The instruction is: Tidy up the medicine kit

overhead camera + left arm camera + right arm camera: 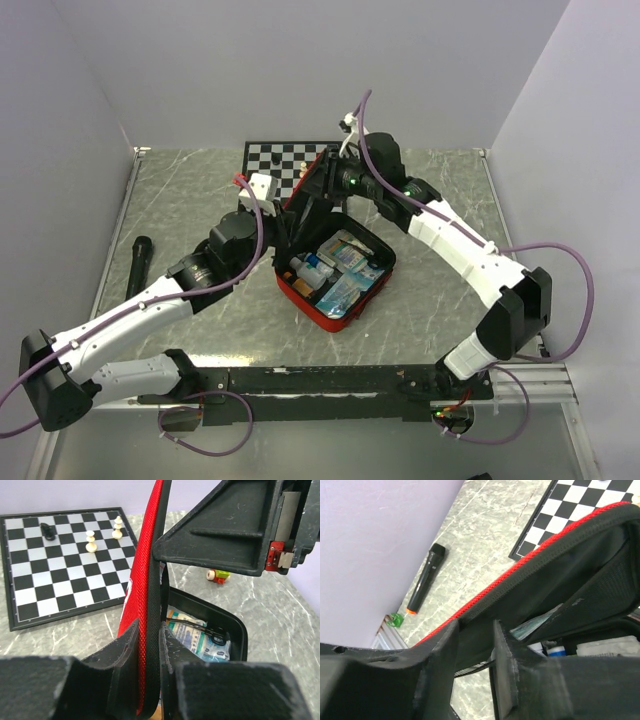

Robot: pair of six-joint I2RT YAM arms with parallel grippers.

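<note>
Steadiness counts: the left gripper (148, 652), clenched on the raised lid of the soft red zippered medicine kit (145, 575), should hold until the right gripper (474, 637), grip unclear, seats squarely.

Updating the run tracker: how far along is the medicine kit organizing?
Done: the red zippered fabric medicine kit lies open, packets and small bottles seated in its base. In hand: left fingers pinch the red lid upright; right fingers straddle its rim, grip unclear. Left: lower the lid and zip it shut, likely.
</note>
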